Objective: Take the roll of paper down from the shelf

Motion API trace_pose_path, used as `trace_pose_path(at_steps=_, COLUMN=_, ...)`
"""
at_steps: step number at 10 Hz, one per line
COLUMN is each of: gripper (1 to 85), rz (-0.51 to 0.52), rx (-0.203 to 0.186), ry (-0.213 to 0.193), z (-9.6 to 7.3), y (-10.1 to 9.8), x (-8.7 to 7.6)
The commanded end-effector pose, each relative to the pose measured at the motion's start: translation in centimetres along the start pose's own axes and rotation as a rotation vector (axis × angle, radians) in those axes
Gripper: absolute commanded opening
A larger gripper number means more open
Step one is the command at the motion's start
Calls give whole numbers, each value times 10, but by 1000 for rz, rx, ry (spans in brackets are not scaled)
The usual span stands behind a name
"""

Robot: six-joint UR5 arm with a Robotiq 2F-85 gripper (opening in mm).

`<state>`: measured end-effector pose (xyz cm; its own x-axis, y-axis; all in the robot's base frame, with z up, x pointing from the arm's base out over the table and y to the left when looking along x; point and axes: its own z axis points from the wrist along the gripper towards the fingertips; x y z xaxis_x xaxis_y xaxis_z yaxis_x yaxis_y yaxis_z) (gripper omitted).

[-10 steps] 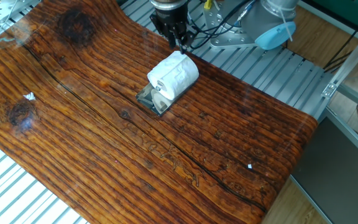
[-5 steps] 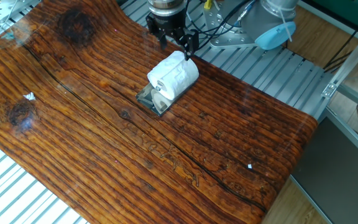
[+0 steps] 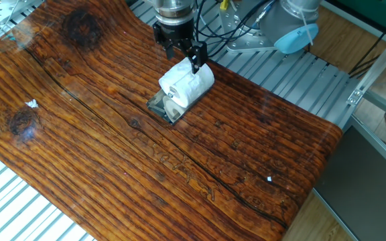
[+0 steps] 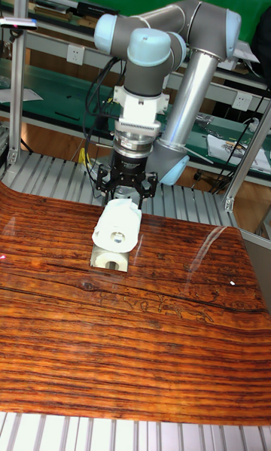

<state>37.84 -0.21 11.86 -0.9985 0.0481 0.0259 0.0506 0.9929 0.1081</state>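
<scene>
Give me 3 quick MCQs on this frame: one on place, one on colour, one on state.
1. Where is the paper roll?
A. On the small metal rack
B. Flat on the wooden table, far from the rack
C. Held up in the air

2. What colour is the roll?
A. Blue
B. White
C. Brown

3. How is the gripper?
A. Shut tight around the roll
B. Open, fingers spread by the roll's far end
C. Out of the picture

Answers:
1 A, the roll lies on top of the rack in both views.
2 B, its crinkled surface is white against the brown wood.
3 B, the fingers stand apart at the roll's far end, nothing clamped.
</scene>
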Motion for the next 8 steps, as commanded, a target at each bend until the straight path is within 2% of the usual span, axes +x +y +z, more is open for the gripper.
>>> trace_pose_path(at_steps=1, gripper=763, rz=44, rx=-65, ry=-38, z=2, y=15, x=-11)
trace_pose_path(at_steps=3, gripper=760, rz=44, rx=-73, ry=-46, z=8, y=21, x=-15)
trace_pose_path(at_steps=8, gripper=753, rz=39, rx=-2, ry=-59, z=27, y=-3, x=-14)
